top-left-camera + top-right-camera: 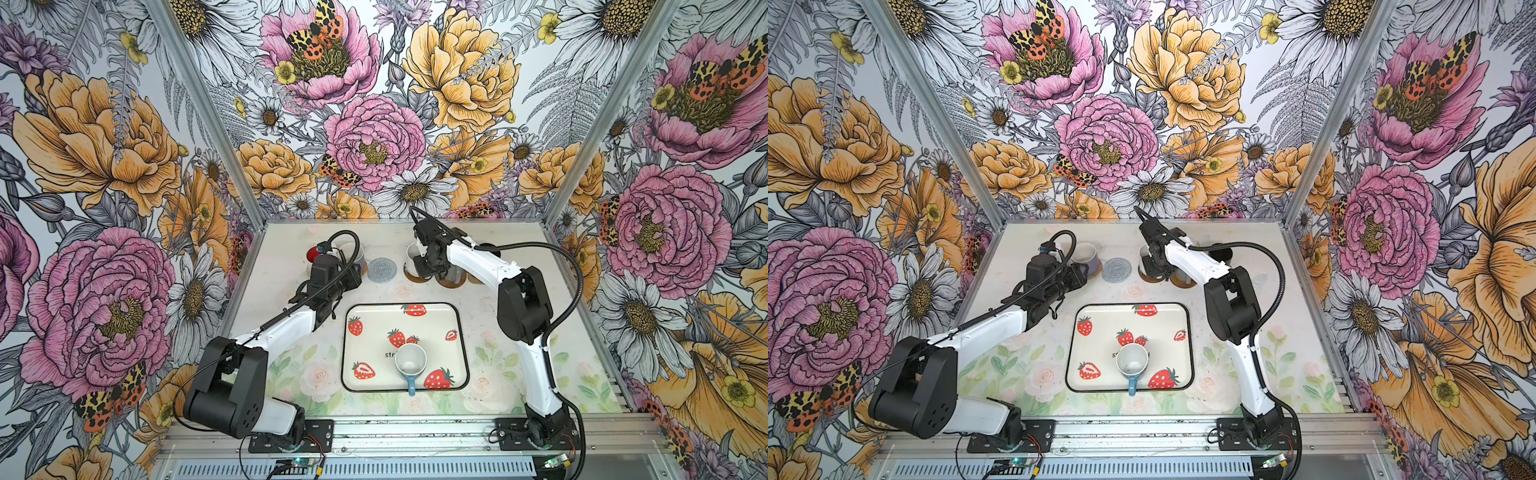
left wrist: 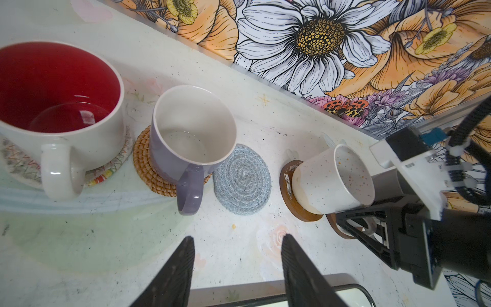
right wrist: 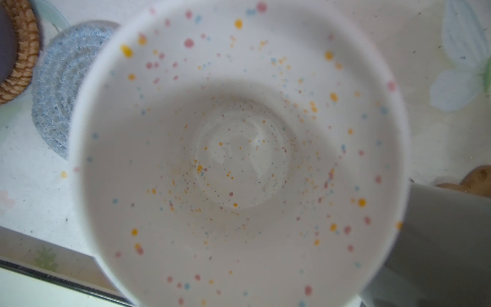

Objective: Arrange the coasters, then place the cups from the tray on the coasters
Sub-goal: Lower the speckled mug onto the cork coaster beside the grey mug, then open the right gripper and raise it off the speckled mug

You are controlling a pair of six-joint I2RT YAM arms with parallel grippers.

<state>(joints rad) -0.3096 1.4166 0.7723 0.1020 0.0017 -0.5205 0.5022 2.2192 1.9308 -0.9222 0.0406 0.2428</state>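
Observation:
A light blue cup (image 1: 410, 360) stands alone on the strawberry tray (image 1: 440, 324). Along the back, a white cup with red inside (image 2: 58, 93) sits on a pale stitched coaster (image 2: 16, 162). A lilac cup (image 2: 186, 138) rests on a tan woven coaster (image 2: 148, 170). The grey woven coaster (image 2: 241, 180) is bare. A speckled white cup (image 2: 329, 180) stands on a brown disc (image 2: 288, 183), with my right gripper (image 2: 356, 220) at its handle side; its jaws are hidden. My left gripper (image 2: 239, 239) hangs open over the table in front of the grey coaster, holding nothing.
A grey cup (image 3: 438, 252) stands right beside the speckled one on another brown disc (image 2: 334, 226). A tan paw-shaped coaster (image 3: 475, 180) peeks out behind it. The floral back wall (image 2: 318, 40) rises just past the row. The tray's rim (image 2: 345, 288) lies beneath my left fingers.

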